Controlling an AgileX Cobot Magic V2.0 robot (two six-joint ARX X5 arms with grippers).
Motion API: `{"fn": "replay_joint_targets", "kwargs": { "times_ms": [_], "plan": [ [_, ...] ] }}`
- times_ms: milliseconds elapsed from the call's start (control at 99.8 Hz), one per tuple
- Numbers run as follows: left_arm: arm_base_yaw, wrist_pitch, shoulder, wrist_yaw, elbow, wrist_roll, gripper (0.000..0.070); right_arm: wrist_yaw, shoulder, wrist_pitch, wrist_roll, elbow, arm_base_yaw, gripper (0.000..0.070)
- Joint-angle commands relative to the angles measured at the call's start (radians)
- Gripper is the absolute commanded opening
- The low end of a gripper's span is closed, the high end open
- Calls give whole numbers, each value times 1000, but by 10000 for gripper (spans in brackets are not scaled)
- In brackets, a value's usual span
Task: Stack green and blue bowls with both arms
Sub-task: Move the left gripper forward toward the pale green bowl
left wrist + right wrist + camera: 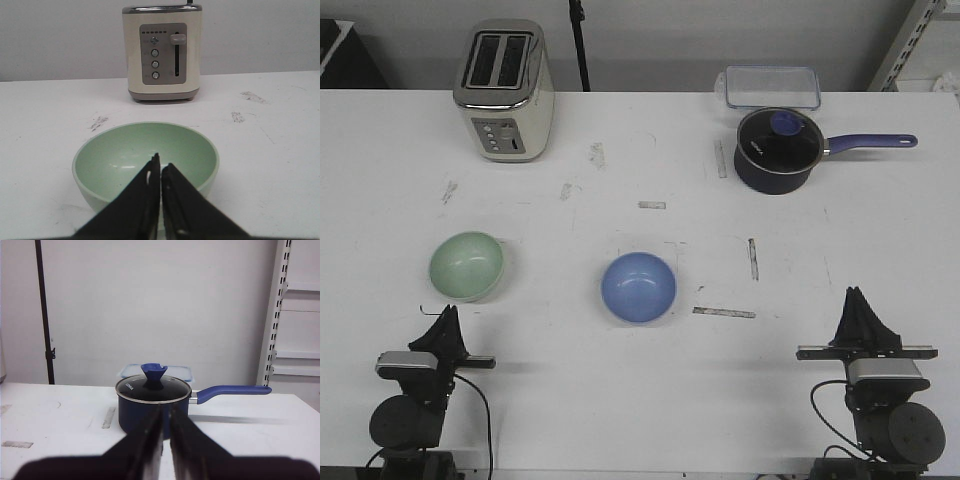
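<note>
On the white worktop (640, 400) nothing is stacked: green bowl (466, 265) at left, blue bowl (638, 288) at centre, well apart, left claw (447, 318) and right claw (860, 300) both closed, empty.

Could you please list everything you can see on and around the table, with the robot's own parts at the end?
green bowl: one, pale mint green, near left of the table, just ahead of the left tool.
blue bowl: one, periwinkle blue, near the middle of the table, apart from the green bowl.
toaster: one, cream and silver, far left.
saucepan: one, dark navy with glass lid and blue handle, far right.
plastic container: one, clear, just behind the saucepan.
table: one, white, scuffed.
left tool: one, black, shut, empty.
right tool: one, black, shut, empty.
</note>
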Motion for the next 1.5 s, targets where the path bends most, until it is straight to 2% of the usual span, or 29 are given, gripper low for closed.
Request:
{"fn": "replay_joint_targets", "kwargs": {
  "times_ms": [0, 401, 541, 682, 832, 962, 1213, 1494],
  "plan": [
    [0, 13, -2, 0, -22, 2, 2, 0, -1, 11, 11, 6, 0, 15],
    [0, 17, -2, 0, -22, 0, 1, 0, -1, 11, 11, 6, 0, 15],
    [0, 45, -2, 0, -21, -92, 1, 0, -1, 11, 11, 6, 0, 15],
    [0, 123, 4, -3, -3, -94, 1, 0, -1, 11, 11, 6, 0, 15],
    [0, 12, 56, -3, 110, -98, 1, 0, -1, 11, 11, 6, 0, 15],
    [0, -28, 142, -4, 222, -96, 1, 0, -1, 11, 11, 6, 0, 15],
    [1, -218, 432, -4, 483, -97, 1, 0, -1, 11, 11, 6, 0, 15],
    [1, -571, 864, -4, 830, -98, 2, 0, -1, 11, 11, 6, 0, 15]
  ]
}}
